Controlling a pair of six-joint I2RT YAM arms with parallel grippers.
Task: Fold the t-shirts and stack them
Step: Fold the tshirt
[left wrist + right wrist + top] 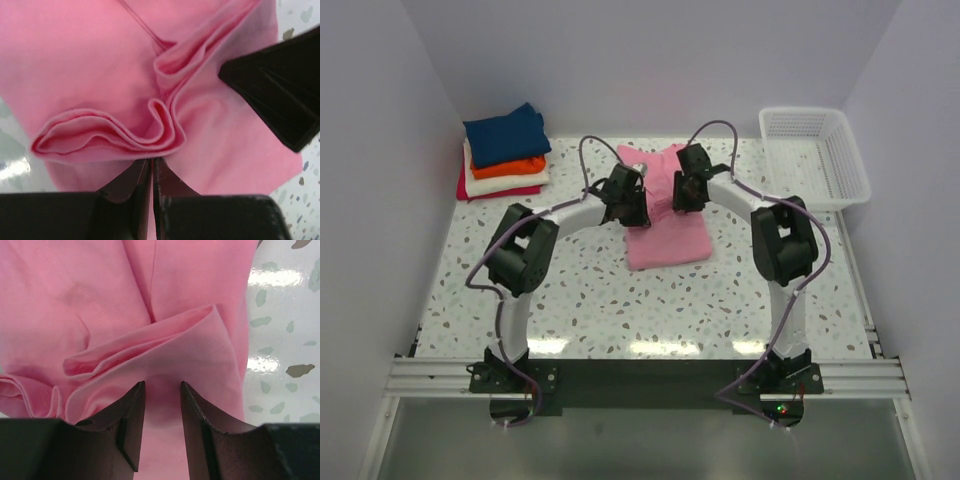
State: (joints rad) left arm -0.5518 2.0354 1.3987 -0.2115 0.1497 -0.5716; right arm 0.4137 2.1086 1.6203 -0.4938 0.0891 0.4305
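Folding stage, by the look of it, with stacking not yet reached. Taking the white basket (800, 112) as landmark on the bench (620, 310):

Well left of the basket: the pink t-shirt (665, 240), narrowed to a long rectangle and bunched across its middle. Much farther left of the basket: the stack of folded t-shirts (505, 160), navy on top, then orange, cream and red.

Between basket and stack, above the bunched middle: both tools, side by side. Left tool (151, 167), the one farther from the basket: clenched on a thin lip of pink cloth, with only a pink sliver between the fingers. Right tool (162, 385), the one nearer the basket: released, fingers apart, straddling a raised fold without pinching it.

Probably calls next for closing the right tool on that fold, then carrying the bunched part over to one end with both tools level, halving the rectangle without dragging the layers askew. After that, likely a lift leftward from the basket onto the stack.

Hidden from above: both sets of fingertips, under the wrists. Cut off in both wrist views: the shirt's outline. Hard to count the layers in the left grip, or to say collar or hem. At the right of the left wrist view, a dark wedge (275, 95), perhaps the right tool, not certain.
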